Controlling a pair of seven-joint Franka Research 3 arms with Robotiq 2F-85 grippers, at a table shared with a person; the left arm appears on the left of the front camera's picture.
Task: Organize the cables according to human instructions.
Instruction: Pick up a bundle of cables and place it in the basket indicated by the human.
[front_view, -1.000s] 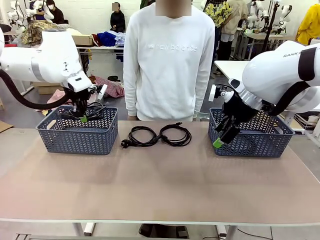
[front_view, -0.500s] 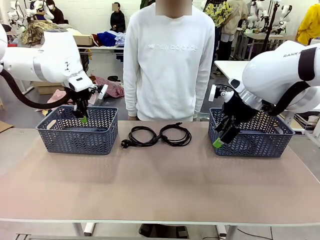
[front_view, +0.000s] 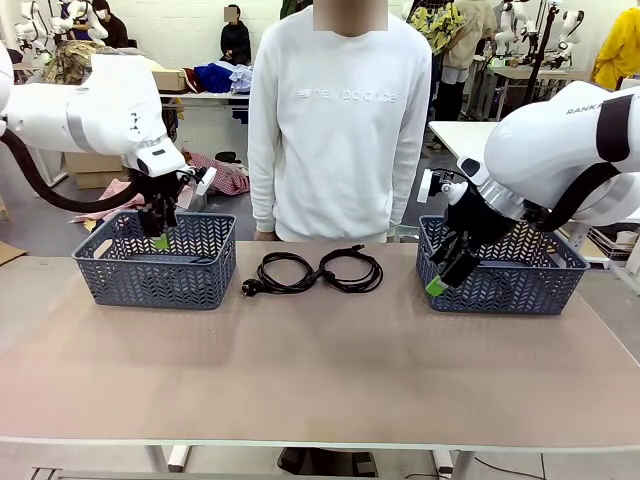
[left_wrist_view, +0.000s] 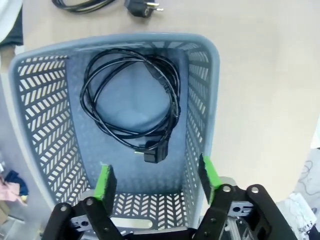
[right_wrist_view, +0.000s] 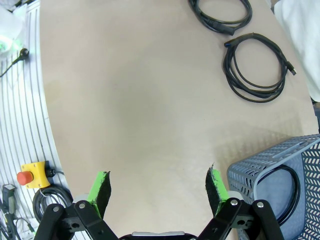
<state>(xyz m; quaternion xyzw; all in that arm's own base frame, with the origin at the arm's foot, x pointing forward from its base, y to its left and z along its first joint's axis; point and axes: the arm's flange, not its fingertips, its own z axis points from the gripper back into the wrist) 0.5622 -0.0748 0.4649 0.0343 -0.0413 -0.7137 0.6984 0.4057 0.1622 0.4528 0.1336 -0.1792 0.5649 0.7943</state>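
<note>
Left gripper (left_wrist_view: 154, 172): wide, empty, above the left basket (left_wrist_view: 45, 115).
Cable (left_wrist_view: 174, 105): coiled on basket floor, beneath it.
Right gripper (right_wrist_view: 157, 182): wide, empty, beside right basket (right_wrist_view: 312, 170).

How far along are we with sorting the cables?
Done: one cable lies in the left basket, another cable in the right basket. In hand: nothing; left gripper and right gripper are both open and empty. Left: two cables on the table between the baskets.
</note>
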